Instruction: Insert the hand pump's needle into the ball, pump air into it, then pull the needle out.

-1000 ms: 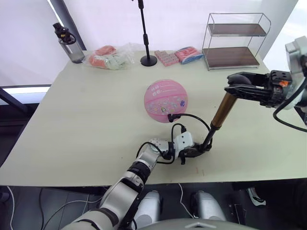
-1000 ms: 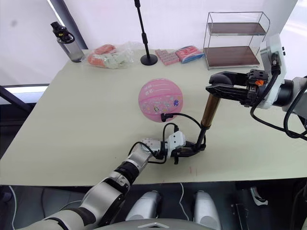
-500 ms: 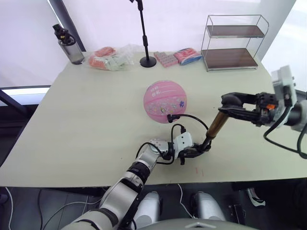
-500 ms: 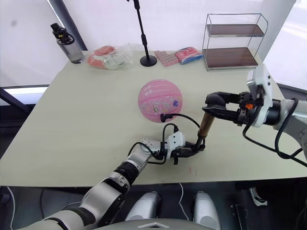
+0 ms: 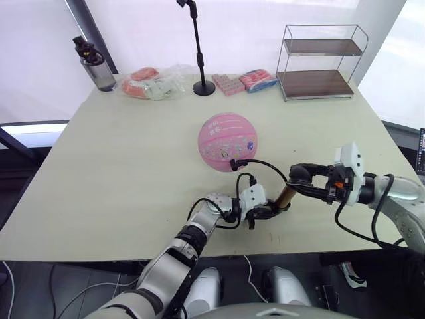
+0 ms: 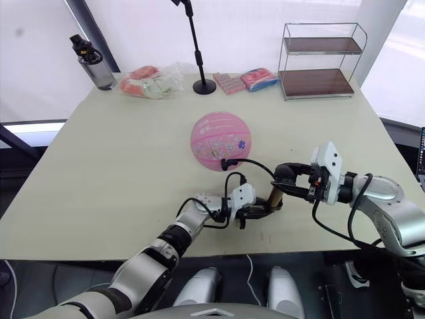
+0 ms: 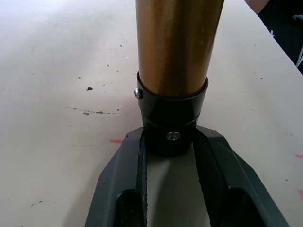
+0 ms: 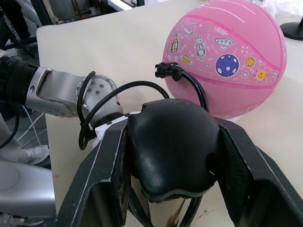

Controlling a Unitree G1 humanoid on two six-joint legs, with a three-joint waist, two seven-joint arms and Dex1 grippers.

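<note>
One pink ball [image 5: 228, 141], round with rubbery ribbing and printed stickers, sits mid-tabletop [image 5: 119, 166]. One hand pump [image 5: 287, 195] stands tilted at the ball's 5 o'clock, a smooth bronze metal tube. Its black base cap is pinched between the left gripper [image 7: 169, 156]'s fingers, that forearm lying low along the tabletop. The right gripper [image 8: 173, 156]'s fingers are clamped on the rounded black handle, arm reaching in from 3 o'clock. One thin black hose [image 5: 262, 165] arcs to the needle [image 8: 166, 71] fitting, seated against the ball's near side.
</note>
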